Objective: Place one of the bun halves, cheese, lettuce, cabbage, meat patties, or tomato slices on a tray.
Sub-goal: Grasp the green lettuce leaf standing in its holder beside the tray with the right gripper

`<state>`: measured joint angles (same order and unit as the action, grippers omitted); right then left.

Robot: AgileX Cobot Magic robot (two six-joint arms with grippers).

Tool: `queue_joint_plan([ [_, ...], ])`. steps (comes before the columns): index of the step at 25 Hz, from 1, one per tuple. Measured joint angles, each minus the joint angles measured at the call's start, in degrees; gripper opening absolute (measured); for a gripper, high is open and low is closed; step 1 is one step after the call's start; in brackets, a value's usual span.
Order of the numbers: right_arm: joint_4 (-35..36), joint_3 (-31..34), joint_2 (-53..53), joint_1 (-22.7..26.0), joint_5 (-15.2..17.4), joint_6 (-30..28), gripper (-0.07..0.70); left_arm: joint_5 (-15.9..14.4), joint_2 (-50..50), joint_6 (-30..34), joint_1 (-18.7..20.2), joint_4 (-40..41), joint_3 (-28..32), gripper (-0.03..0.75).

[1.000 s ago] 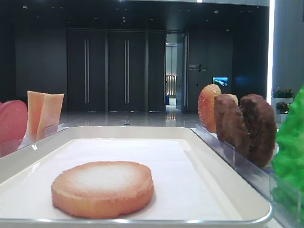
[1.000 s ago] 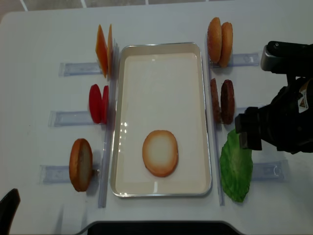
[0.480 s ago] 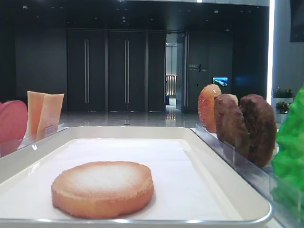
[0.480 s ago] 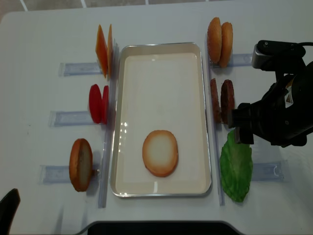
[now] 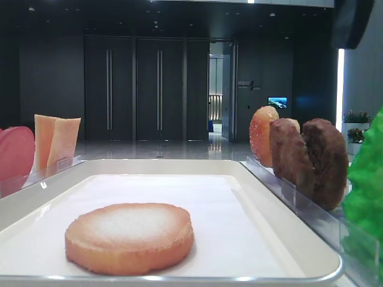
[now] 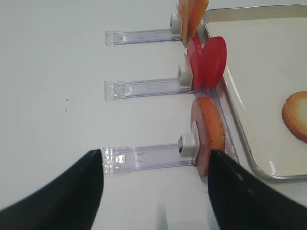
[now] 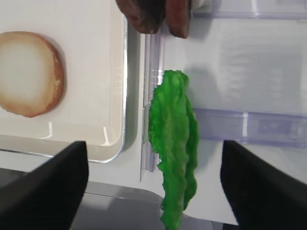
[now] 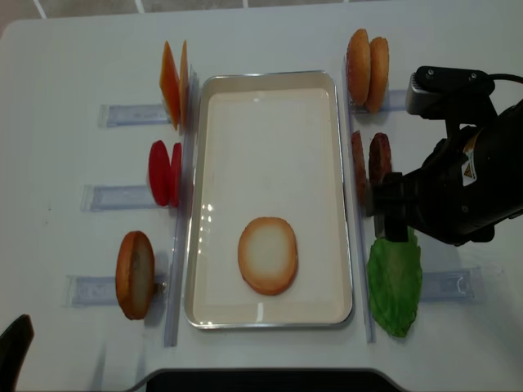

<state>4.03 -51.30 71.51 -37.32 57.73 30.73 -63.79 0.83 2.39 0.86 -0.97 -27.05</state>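
My right gripper [image 7: 153, 191], jaws spread wide, hangs over the lettuce [image 8: 395, 282] beside the tray [image 8: 270, 320], my arm hiding the leaf's upper edge from above. My left gripper [image 6: 156, 191] shows only two dark fingers set wide apart, holding nothing. One flat bun half [image 8: 267, 255] lies on the tray. Racked alongside: two meat patties [image 8: 372, 167], two tomato slices [image 8: 164, 172], two cheese slices [image 8: 173, 82].

1 flat bun half [image 5: 129, 237] lies on the tray [image 5: 287, 239]; 2 meat patties [image 5: 308, 158] stand upright at right.
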Motion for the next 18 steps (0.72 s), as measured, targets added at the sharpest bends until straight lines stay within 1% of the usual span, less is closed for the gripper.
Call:
queue_joint_plan([
  [1,0.06,0.0,0.59,-0.22,0.0,0.0,0.538,0.0,0.0,0.0,0.0,0.0,0.0,0.517],
  [6,0.18,-0.07,4.72,-0.36,2.12,0.07,0.538,0.0,0.0,0.0,0.0,0.0,0.0,0.517],
  [12,1.23,-0.07,5.53,-0.36,2.41,0.07,0.528,0.0,0.0,0.0,0.0,0.0,0.0,0.517],
  [14,1.44,-0.07,5.53,-0.36,2.6,0.12,0.493,0.0,0.0,0.0,0.0,0.0,0.0,0.517],
  [16,1.48,-0.07,5.53,-0.36,2.62,0.12,0.441,0.0,0.0,0.0,0.0,0.0,0.0,0.517],
  [18,1.53,-0.07,5.53,-0.36,2.67,0.18,0.37,0.0,0.0,0.0,0.0,0.0,0.0,0.517],
])
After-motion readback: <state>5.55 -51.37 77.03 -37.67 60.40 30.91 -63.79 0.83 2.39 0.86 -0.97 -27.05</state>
